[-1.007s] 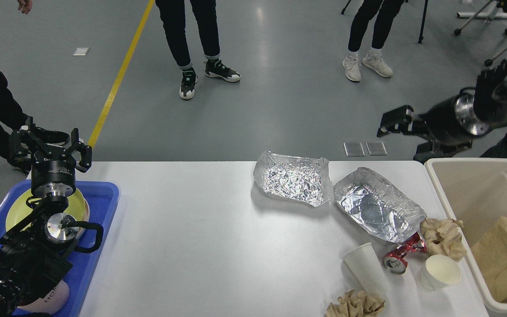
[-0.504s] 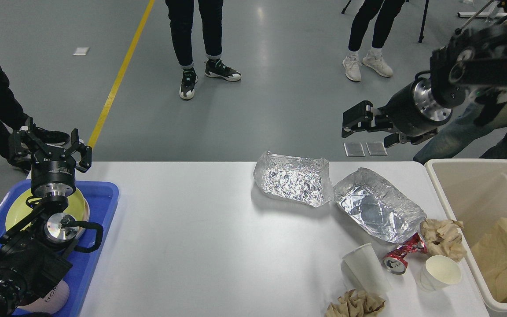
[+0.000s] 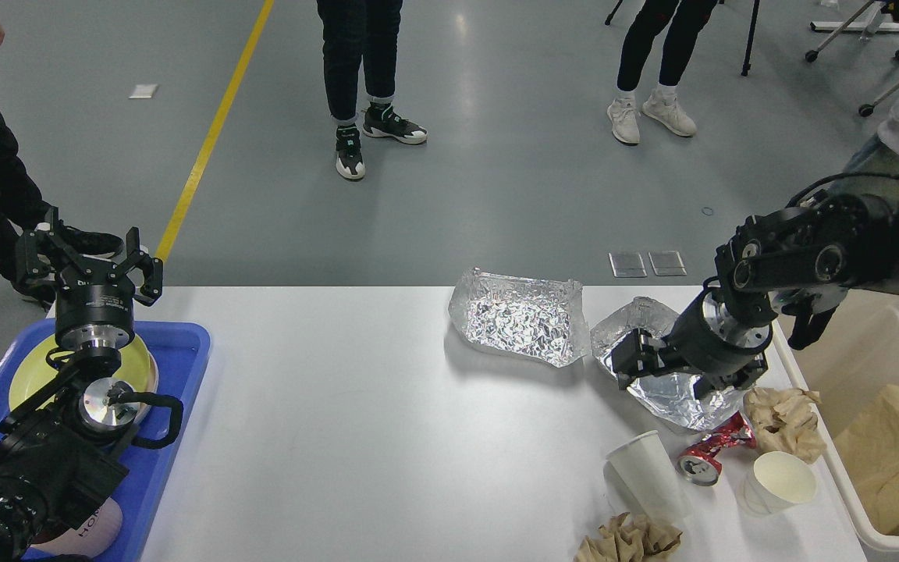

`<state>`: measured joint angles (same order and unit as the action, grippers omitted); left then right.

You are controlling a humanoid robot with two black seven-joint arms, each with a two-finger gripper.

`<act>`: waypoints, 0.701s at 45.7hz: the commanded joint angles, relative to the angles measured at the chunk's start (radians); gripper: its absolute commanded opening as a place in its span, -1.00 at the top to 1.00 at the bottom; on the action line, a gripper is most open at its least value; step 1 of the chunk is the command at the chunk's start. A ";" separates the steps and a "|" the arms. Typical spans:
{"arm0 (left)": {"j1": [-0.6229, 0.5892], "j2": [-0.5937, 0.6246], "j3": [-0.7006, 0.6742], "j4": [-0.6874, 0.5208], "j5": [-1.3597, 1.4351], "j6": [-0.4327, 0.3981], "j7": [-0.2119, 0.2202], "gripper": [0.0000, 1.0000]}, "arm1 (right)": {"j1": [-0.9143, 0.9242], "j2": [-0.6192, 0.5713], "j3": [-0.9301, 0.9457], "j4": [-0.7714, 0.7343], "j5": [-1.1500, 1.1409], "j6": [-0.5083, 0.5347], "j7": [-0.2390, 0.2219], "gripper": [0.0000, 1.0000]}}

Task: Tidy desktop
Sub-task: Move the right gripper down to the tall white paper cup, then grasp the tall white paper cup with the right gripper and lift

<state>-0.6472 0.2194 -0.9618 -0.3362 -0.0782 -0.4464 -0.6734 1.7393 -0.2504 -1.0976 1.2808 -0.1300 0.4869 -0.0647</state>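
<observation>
- On the right side of the desktop (image 3: 356, 437), the right gripper (image 3: 627, 361) hangs low over a crumpled foil tray (image 3: 680, 390). It is dark and seen from the side, but its fingers are apart. I cannot tell if they touch the foil.
- The desktop is the big white table that fills the near part of the view, with trash on its right side.
- A second foil tray (image 3: 518, 316) lies just to the left of the first one, at the far edge of the table.
- Near the first tray sit a crushed red can (image 3: 711, 454), a tipped white paper cup (image 3: 647, 472), an upright paper cup (image 3: 781, 484) and two brown paper wads (image 3: 787, 421) (image 3: 630, 540).
- The beige bin (image 3: 847, 476) stands at the right edge, with brown paper inside.
- The left gripper (image 3: 89, 261) is up over the blue tray (image 3: 176, 390) on the left, fingers apart and holding nothing. A yellow plate (image 3: 28, 375) lies in that tray.
- My guess is the foil tray goes into the bin next.
- What could go wrong: foil is thin and bends, so a pinch on the rim may slip or tear.
- The arm may also bump the can or the near paper wad, since they sit right beside the tray.
</observation>
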 commanded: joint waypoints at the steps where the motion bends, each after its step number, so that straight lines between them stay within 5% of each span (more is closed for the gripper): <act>1: 0.000 0.000 0.000 0.000 0.000 0.000 0.000 -0.93 | -0.059 0.052 -0.001 0.002 -0.065 -0.004 -0.010 -1.00; 27: 0.000 0.000 -0.001 0.000 0.000 0.000 0.000 -0.93 | -0.313 0.191 -0.007 -0.136 -0.270 -0.154 -0.010 -1.00; 32: 0.000 0.000 -0.002 0.000 0.000 0.000 0.000 -0.93 | -0.340 0.191 -0.013 -0.138 -0.270 -0.198 -0.010 -0.87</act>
<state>-0.6473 0.2194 -0.9630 -0.3359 -0.0783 -0.4464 -0.6734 1.4283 -0.0609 -1.1049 1.1488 -0.3999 0.3296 -0.0752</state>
